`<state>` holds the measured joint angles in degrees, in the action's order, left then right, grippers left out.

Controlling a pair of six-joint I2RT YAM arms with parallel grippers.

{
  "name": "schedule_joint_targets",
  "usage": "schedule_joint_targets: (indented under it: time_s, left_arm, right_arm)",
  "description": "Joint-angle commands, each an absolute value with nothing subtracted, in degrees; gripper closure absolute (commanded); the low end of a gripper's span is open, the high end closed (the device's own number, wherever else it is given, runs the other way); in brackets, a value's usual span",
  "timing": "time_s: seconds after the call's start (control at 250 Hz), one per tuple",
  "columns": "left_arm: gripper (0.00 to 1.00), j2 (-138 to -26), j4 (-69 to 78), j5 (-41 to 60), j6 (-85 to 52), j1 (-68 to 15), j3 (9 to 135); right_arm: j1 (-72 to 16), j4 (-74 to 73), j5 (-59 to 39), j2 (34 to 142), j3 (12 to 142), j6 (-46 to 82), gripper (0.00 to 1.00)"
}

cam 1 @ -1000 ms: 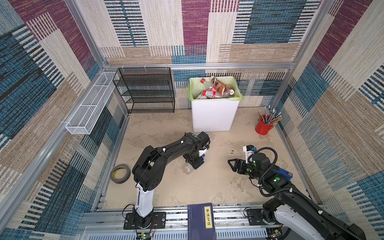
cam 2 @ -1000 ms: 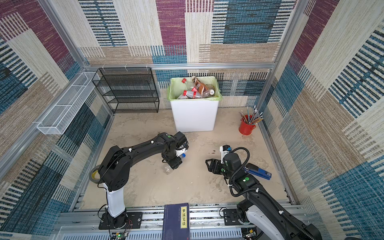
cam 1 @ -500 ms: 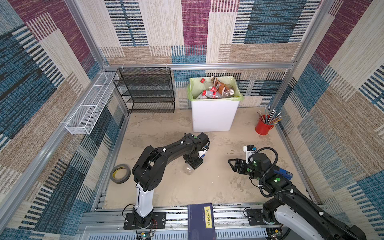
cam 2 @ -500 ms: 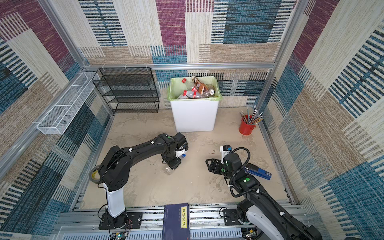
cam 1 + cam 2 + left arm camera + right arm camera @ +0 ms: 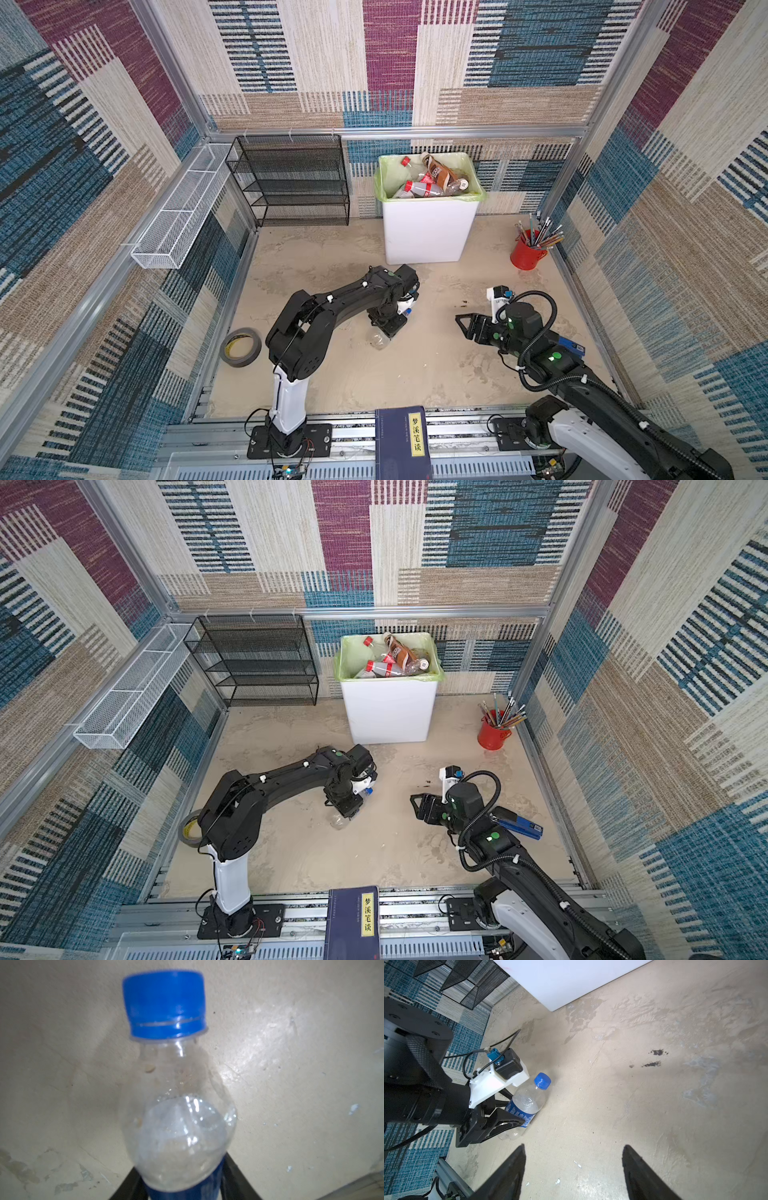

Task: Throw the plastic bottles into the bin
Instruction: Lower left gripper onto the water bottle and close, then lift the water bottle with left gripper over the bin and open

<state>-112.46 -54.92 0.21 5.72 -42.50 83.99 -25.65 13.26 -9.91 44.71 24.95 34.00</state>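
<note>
A clear plastic bottle [image 5: 527, 1101] with a blue cap [image 5: 164, 1001] and a blue label lies on the sandy floor in front of the bin. My left gripper [image 5: 390, 326] is shut on its labelled middle, a finger [image 5: 232, 1180] on each side. In both top views only its clear base [image 5: 380, 341] [image 5: 338, 820] and its cap show past the wrist. The white bin [image 5: 428, 232] with a green bag stands at the back and holds several bottles [image 5: 424, 183]. My right gripper [image 5: 573, 1147] is open and empty, low over bare floor to the bottle's right [image 5: 467, 326].
A red cup of pencils [image 5: 525, 253] stands at the back right. A black mesh rack [image 5: 291, 183] and a white wire basket [image 5: 178, 216] are at the back left. A tape roll [image 5: 240, 347] lies left, a blue stapler [image 5: 517, 823] by the right arm, a dark book [image 5: 401, 440] in front.
My left gripper has closed on the blue-capped bottle on the floor. Both arms have stayed almost where they were.
</note>
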Motion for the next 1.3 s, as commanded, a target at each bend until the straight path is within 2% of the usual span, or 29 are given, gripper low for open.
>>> schedule_joint_targets:
  time_s: [0.0,0.368,0.648,0.828,0.92,1.0,1.076,1.164,1.2,1.248,1.296]
  left_arm:
    - [0.58,-112.4,-55.6,2.4,5.3,-42.4,85.0]
    - [0.56,-98.4,-51.9,6.7,0.0,-41.9,83.4]
    - [0.54,-84.3,-34.1,9.6,-9.1,-41.2,74.8]
    - [0.51,-82.0,-24.7,10.1,-10.2,-38.6,80.5]
    - [0.49,-85.8,-19.8,12.0,-9.7,-36.0,90.2]
    - [0.44,-93.9,-18.7,12.8,-8.0,-33.4,106.9]
    - [0.38,-105.8,-19.7,13.2,-8.8,-30.6,130.4]
    - [0.17,-124.8,-22.6,9.9,-12.1,-27.9,166.4]
    - [0.12,-131.5,-19.8,8.3,-14.8,-26.6,177.0]
    - [0.09,-134.9,-14.2,6.7,-18.9,-24.9,180.7]
    - [0.07,-131.4,-8.0,6.0,-19.6,-24.1,173.8]
  right_arm:
    - [-25.7,12.0,-9.4,44.7,26.1,34.1,0.26]
    - [-25.7,10.8,-9.1,47.1,28.7,33.4,0.26]
    - [-25.6,10.1,-8.8,49.0,30.0,31.9,0.26]
    - [-25.6,10.2,-9.0,48.8,29.9,31.8,0.26]
    - [-25.5,10.5,-8.8,48.2,29.9,32.1,0.26]
    - [-25.6,11.0,-8.6,47.3,30.1,32.6,0.26]
    - [-25.5,11.7,-8.1,45.9,30.0,33.2,0.26]
    - [-25.6,13.0,-7.4,43.8,29.9,33.8,0.27]
    - [-25.5,13.7,-6.9,42.8,29.9,34.0,0.26]
    - [-25.6,14.7,-6.1,41.4,29.8,34.1,0.27]
    - [-25.5,15.6,-5.2,39.8,29.7,34.2,0.27]
